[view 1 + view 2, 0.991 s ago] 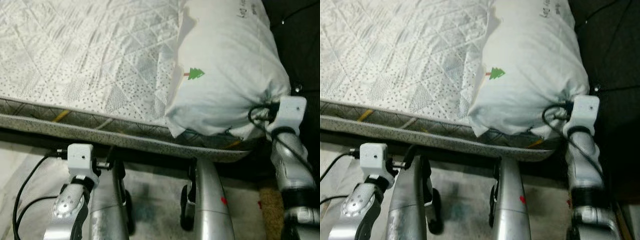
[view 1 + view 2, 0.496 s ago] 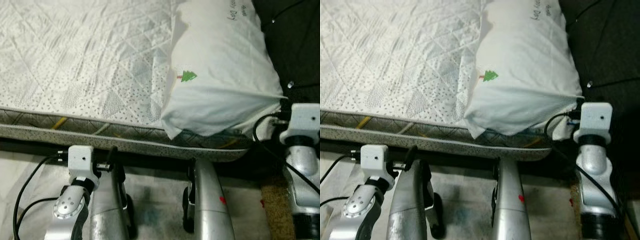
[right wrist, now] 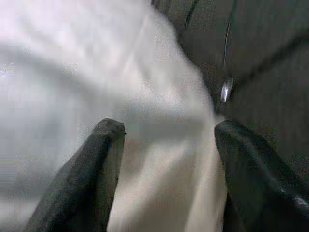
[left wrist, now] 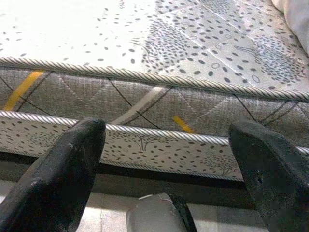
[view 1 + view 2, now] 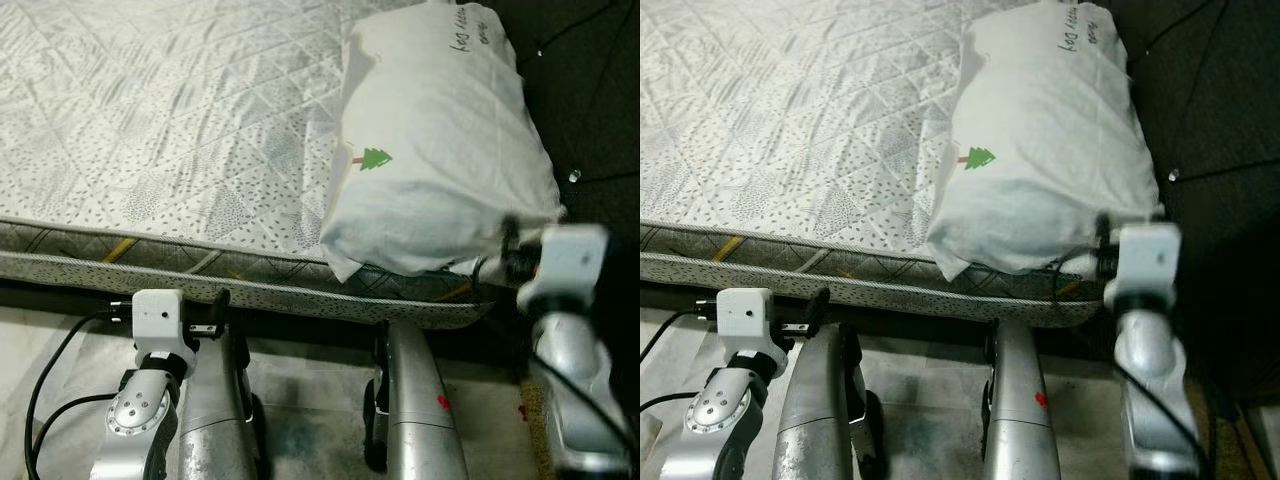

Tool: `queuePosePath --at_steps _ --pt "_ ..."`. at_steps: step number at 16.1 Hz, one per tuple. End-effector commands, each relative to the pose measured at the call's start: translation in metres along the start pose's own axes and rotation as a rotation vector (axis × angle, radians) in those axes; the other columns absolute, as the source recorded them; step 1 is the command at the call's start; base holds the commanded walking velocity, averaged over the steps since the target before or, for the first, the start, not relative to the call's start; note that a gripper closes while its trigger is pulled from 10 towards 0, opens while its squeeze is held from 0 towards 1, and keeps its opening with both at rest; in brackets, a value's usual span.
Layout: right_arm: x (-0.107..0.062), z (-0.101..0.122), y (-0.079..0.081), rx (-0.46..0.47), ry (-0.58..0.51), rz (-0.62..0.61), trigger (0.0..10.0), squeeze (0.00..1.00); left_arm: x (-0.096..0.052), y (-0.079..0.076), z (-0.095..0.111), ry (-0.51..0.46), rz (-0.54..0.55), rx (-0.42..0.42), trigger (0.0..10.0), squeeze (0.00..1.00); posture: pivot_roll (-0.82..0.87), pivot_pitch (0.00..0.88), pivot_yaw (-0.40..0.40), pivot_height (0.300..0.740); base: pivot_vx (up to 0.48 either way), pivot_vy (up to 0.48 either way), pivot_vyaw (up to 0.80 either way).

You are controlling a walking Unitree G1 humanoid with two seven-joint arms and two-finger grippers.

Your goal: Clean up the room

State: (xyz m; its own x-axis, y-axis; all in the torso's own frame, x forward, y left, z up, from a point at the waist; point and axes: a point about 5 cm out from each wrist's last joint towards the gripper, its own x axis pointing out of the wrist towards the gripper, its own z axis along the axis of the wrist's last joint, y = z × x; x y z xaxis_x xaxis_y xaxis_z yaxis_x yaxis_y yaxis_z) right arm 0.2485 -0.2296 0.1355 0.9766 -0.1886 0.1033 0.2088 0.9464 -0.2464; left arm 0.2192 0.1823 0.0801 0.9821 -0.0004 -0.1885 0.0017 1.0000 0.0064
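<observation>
Both grippers stand with their jaws spread wide and nothing between them. In the right wrist view the right gripper (image 3: pixel 166 145) points at the near right corner of the pillow (image 5: pixel 440 160), its two black fingers (image 3: pixel 91 174) straddling the white cloth without pressing on it; the picture is blurred, so whether they touch it I cannot tell. From the head views the right arm (image 5: pixel 565 330) reaches up at the right, its white wrist block just beside that pillow corner.

White with a small green tree print (image 5: pixel 375 158) and dark script at its far end, the pillow lies along the right side of the mattress (image 5: pixel 180 130), its near end at the mattress edge. Dark upholstery (image 5: pixel 590 90) rises just right of it.

At the near left, the left gripper (image 4: pixel 166 145) is held low, facing the mattress's grey side with its corded piping, apart from it. Below lies pale floor (image 5: pixel 310 400).
</observation>
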Motion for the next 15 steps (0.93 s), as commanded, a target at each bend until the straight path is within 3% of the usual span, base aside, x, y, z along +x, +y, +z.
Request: queuePosePath --at_steps 1,4,7,10,13,14,15 --pt "-0.007 0.0 0.004 0.007 0.018 0.044 10.0 1.0 -0.001 0.003 -0.002 0.006 0.019 0.001 10.0 0.0 0.04 0.17 -0.02 0.534 0.0 0.0 0.0" --pt "-0.02 -0.008 0.005 0.045 0.081 0.036 10.0 1.0 -0.002 0.001 0.0 -0.01 0.021 0.002 10.0 0.0 0.04 0.177 -0.02 0.534 0.0 0.0 0.0" --pt "-0.014 0.013 0.012 0.095 -0.004 0.051 10.0 1.0 0.002 0.001 0.015 -0.081 0.04 -0.022 10.0 0.0 0.04 0.178 -0.016 0.534 0.0 0.0 0.0" --pt "-0.012 0.017 0.031 0.171 -0.001 0.117 10.0 1.0 0.006 0.001 0.022 -0.116 0.042 -0.026 10.0 0.0 0.04 0.177 -0.019 0.534 0.0 0.0 0.0" --pt "-0.011 0.023 0.038 0.226 -0.014 0.181 10.0 1.0 0.006 0.001 0.024 -0.124 0.041 -0.026 10.0 0.0 0.04 0.18 -0.022 0.548 0.0 0.0 0.0" --pt "-0.009 0.024 0.041 0.229 -0.016 0.191 10.0 0.0 0.007 -0.001 0.025 -0.127 0.038 -0.028 10.0 0.0 0.04 0.18 -0.021 0.563 0.0 0.0 0.0" --pt "-0.008 0.024 0.043 0.231 -0.014 0.194 10.0 0.0 0.007 -0.001 0.026 -0.129 0.036 -0.029 10.0 0.0 0.04 0.18 -0.021 0.572 0.0 0.0 0.0"
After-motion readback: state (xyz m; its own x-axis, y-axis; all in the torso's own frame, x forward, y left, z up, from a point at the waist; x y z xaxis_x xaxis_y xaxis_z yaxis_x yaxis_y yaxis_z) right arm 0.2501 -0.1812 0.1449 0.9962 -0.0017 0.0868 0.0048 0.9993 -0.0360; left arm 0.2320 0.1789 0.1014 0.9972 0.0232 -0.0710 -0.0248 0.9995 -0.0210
